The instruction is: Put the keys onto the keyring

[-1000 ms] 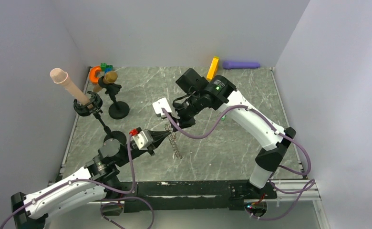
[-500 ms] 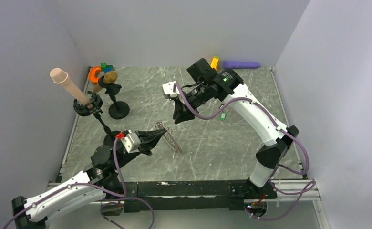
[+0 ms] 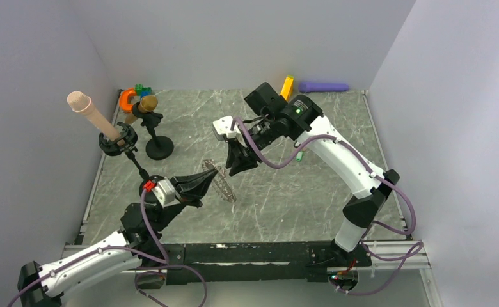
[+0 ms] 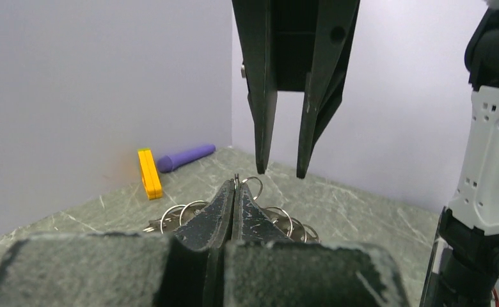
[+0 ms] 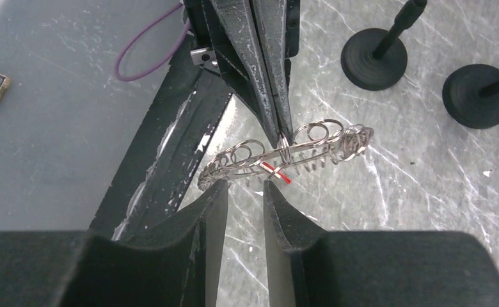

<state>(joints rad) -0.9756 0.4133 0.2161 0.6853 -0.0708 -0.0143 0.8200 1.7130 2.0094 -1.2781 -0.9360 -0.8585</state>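
The keyring [image 3: 220, 183] is a silver loop of small rings, held up off the table by its edge. My left gripper [image 3: 212, 171] is shut on it. In the left wrist view the left gripper [image 4: 235, 184] pinches one ring, and more of the keyring [image 4: 178, 214] fans out behind. In the right wrist view the keyring [image 5: 298, 148] stretches sideways with a thin red key [image 5: 277, 173] hanging at it. My right gripper [image 5: 245, 187] is open just above the ring, holding nothing. The right gripper [image 3: 235, 167] points down beside the left fingertips. A green key [image 3: 300, 155] lies on the table under the right arm.
An orange block [image 3: 286, 87] and a purple cylinder [image 3: 324, 86] lie at the back wall. Black stands [image 3: 160, 148] with a beige peg [image 3: 93, 115] and an orange ring [image 3: 128, 98] crowd the back left. Their round bases [image 5: 373, 61] show in the right wrist view.
My right gripper opened, pulled back from the keyring, then moved up and toward it again. My left gripper drew back to the left with the keyring, which now spreads out instead of dangling.
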